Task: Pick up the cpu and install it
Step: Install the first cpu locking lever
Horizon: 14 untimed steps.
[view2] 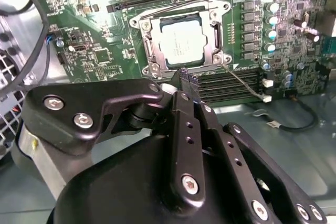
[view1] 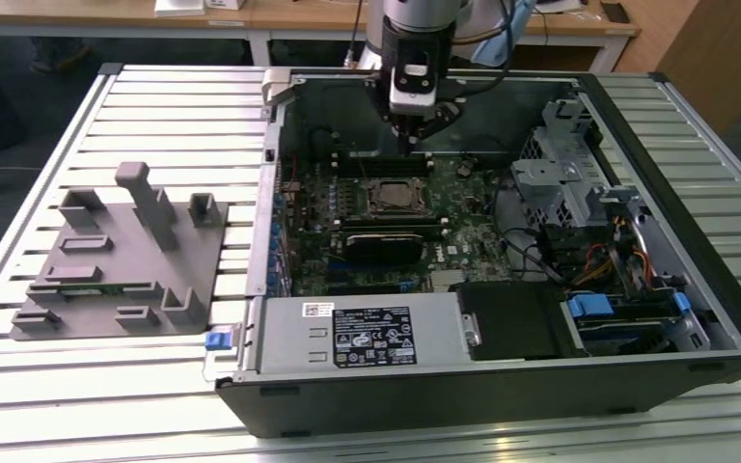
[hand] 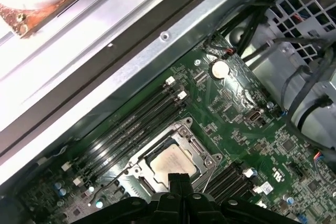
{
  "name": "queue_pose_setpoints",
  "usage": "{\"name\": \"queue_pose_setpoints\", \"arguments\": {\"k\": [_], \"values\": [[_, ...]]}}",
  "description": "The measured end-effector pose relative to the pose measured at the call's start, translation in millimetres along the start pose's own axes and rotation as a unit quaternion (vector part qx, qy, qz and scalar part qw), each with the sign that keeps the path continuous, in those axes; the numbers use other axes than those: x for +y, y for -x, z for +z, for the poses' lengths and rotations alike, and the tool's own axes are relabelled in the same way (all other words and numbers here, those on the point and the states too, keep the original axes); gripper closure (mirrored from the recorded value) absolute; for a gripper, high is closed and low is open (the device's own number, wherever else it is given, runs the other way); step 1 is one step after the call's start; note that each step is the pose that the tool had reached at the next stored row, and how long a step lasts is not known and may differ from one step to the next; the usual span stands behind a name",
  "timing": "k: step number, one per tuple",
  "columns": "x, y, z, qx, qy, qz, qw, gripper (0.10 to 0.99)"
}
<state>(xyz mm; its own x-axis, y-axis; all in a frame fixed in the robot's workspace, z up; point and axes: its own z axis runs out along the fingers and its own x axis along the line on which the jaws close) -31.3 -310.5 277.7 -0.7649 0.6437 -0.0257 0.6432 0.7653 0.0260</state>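
- The grey fixture (view1: pixel 120 265) sits at mid-left of the exterior view, well clear of the work.
- The cpu (view2: pixel 181 44) lies in the socket (view2: pixel 148 43), upper centre of the second wrist view; it may not be fully seated.
- The gripper (view2: pixel 187 83), fingers pressed together and empty, hangs just beside the socket; dropping could scrape its frame.

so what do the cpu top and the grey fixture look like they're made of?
cpu: looks like metal, satin silvery-white lid with a soft sheen, seated in the socket frame.
Grey fixture: likely plastic, since it is a uniform matte grey with blocky moulded uprights.
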Motion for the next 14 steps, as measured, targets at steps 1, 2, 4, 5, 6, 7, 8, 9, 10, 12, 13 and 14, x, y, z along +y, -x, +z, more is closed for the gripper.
{"name": "queue_pose_setpoints", "arguments": {"k": [1,2,4,5,6,7,8,9,10,12,13,14], "values": [[0.0,0.0,0.0,0.0001,0.0001,-0.005,1.0000,0.980],[0.0,0.0,0.0,0.0003,0.0003,-0.010,0.9999,0.980],[-0.2,0.2,0.1,0.0005,0.0006,-0.019,0.9998,0.980],[-0.4,0.4,0.0,0.0006,0.0005,-0.022,0.9997,0.980],[-0.7,0.6,0.0,0.0006,0.0006,-0.026,0.9997,0.980],[-0.9,0.8,0.1,0.0007,0.0008,-0.029,0.9996,0.980],[-1.0,0.8,0.3,0.0009,0.0010,-0.034,0.9994,0.980],[-1.1,0.8,0.3,0.0011,0.0010,-0.042,0.9991,0.980],[-1.1,0.8,0.4,0.0013,0.0013,-0.051,0.9987,0.980],[-1.1,0.8,0.7,0.0018,0.0018,-0.069,0.9976,0.980],[-1.1,0.8,0.8,0.0020,0.0019,-0.078,0.9969,0.980],[-1.2,0.8,1.0,0.0022,0.0021,-0.087,0.9962,0.980]]}}
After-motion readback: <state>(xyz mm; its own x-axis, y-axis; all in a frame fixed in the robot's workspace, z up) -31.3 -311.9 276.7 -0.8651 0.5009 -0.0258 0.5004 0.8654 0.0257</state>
